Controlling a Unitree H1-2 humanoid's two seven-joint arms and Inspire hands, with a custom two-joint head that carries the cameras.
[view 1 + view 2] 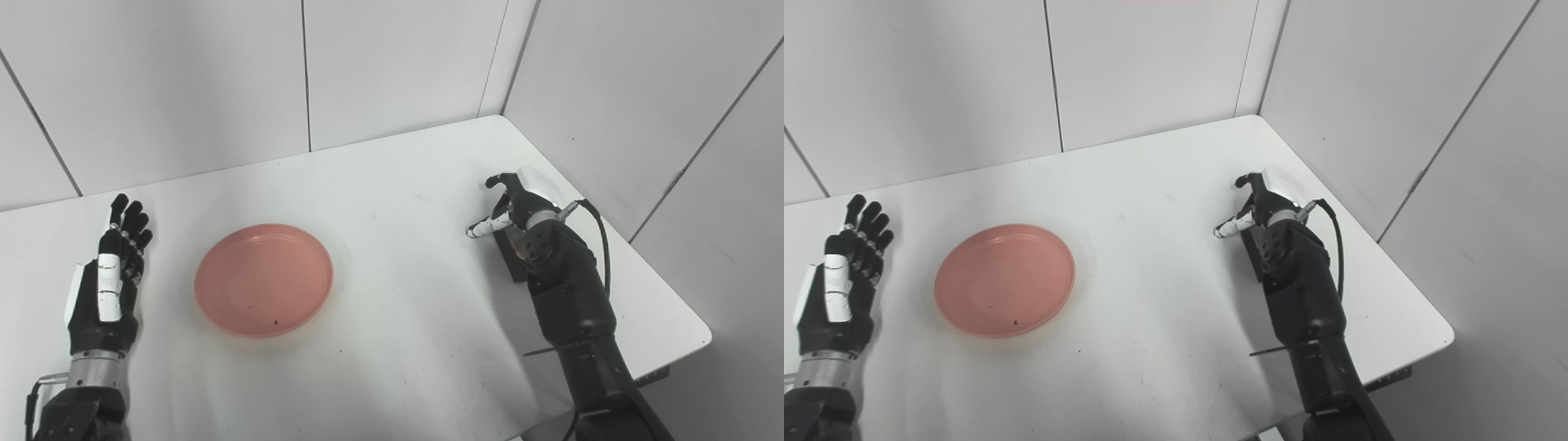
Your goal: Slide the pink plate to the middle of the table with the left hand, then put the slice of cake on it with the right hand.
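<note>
While round, smooth pink plate (264,280) lies flat, left hand (109,283) open beside

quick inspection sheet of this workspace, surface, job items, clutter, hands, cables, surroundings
Surface: white table, a few small specks, rounded corner at the near right.
Job's things: pink plate left of centre, empty, dark specks on it; slice of cake mostly hidden under the right hand, only a dark edge shows.
Clutter: nothing seen.
Hands: left hand open, beside the plate, not touching it; right hand over the cake, grip cannot be judged.
Cables: black cable looping along the right forearm.
Surroundings: pale panelled walls behind and to the right.
</note>
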